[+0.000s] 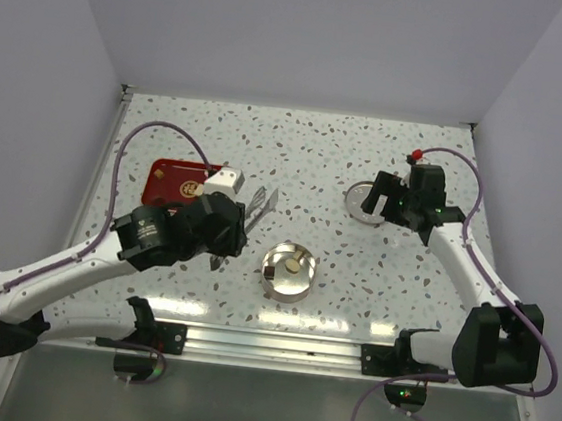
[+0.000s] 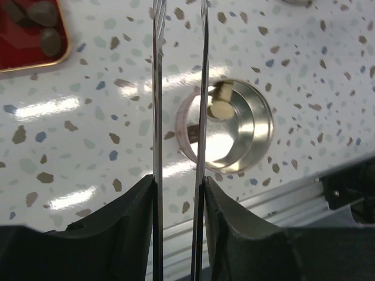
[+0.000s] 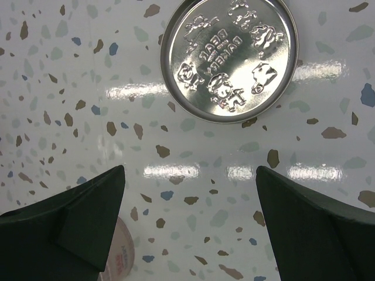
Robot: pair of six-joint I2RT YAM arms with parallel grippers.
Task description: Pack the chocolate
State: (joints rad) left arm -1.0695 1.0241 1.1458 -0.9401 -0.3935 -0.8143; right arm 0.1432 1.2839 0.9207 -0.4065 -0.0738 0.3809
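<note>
- While the speckled table point(image 1: 367, 159) bears everything, the right gripper point(image 3: 190, 172) hangs spread wide above the embossed lid point(image 3: 229, 58).
- Left gripper point(image 2: 179, 193) pinches the tweezers point(image 2: 157, 88), their arms apart.
- Red tray point(image 1: 163, 180) holds dark chocolate point(image 2: 44, 13).
- Round tin point(image 1: 286, 294) holds two more pieces, one tan, one dark.

Round tin point(image 1: 288, 270): one, just right of the left pincer point(image 2: 177, 193), with two chocolate pieces point(image 1: 296, 265) inside. Embossed lid point(image 3: 229, 58): one, ahead of the right pincer point(image 3: 190, 175). Red tray point(image 1: 166, 180): one. Tweezers point(image 2: 156, 88): one pair
</note>
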